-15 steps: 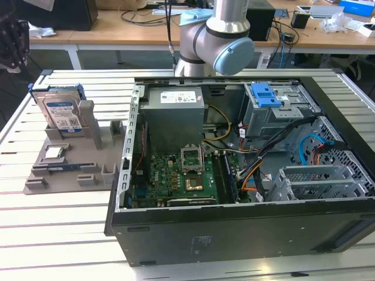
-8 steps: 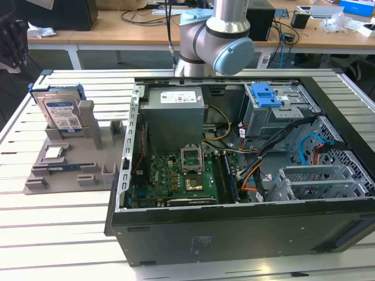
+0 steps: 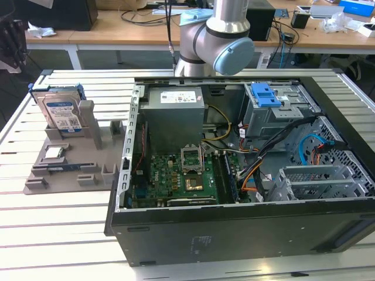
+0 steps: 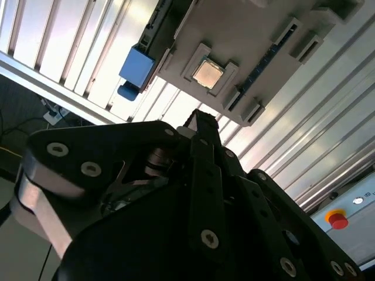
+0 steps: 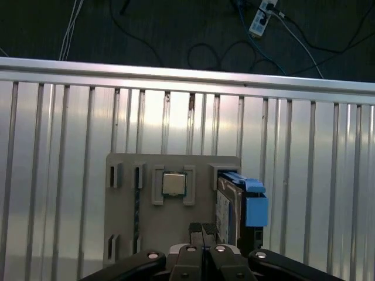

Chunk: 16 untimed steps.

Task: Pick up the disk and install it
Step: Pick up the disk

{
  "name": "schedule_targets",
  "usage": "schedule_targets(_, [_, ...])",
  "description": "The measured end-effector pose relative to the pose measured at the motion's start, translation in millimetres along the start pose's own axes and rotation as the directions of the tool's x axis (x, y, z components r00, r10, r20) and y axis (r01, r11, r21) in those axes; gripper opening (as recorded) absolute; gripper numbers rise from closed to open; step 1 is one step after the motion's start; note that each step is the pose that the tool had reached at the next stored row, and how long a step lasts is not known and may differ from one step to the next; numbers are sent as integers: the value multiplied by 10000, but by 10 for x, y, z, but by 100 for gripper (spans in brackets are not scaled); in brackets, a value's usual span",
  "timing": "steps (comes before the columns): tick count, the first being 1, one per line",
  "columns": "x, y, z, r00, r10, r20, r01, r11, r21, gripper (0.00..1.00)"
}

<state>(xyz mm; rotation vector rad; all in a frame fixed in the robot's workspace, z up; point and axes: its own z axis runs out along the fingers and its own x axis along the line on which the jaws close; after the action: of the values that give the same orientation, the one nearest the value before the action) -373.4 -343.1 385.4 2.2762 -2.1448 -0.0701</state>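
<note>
On the grey holder (image 3: 58, 175) at the exterior view's left, the disk (image 3: 61, 111) is standing upright on its edge in a slot, with its blue carrier framing it. In the first wrist view it is showing edge-on, just beside the small square processor chip (image 5: 173, 183). I am holding my gripper (image 5: 202, 229) over the holder, fingers pressed together and gripping nothing. The holder is lying on the slatted metal table (image 3: 70, 234), beside the open computer case (image 3: 234, 225)

No legible print, the disk (image 3: 61, 112) included
</note>
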Motion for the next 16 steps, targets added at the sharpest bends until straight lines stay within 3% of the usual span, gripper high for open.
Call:
schedule_targets(3, [0, 0, 0, 10000, -3, 0, 3, 10000, -1, 16])
schedule_targets(4, [0, 0, 0, 10000, -4, 0, 4, 10000, 0, 29])
schedule_targets(8, [0, 0, 0, 10000, -8, -1, 8, 10000, -1, 48])
schedule_targets(16, [-27, -10, 17, 10000, -11, -1, 11, 10000, -1, 48])
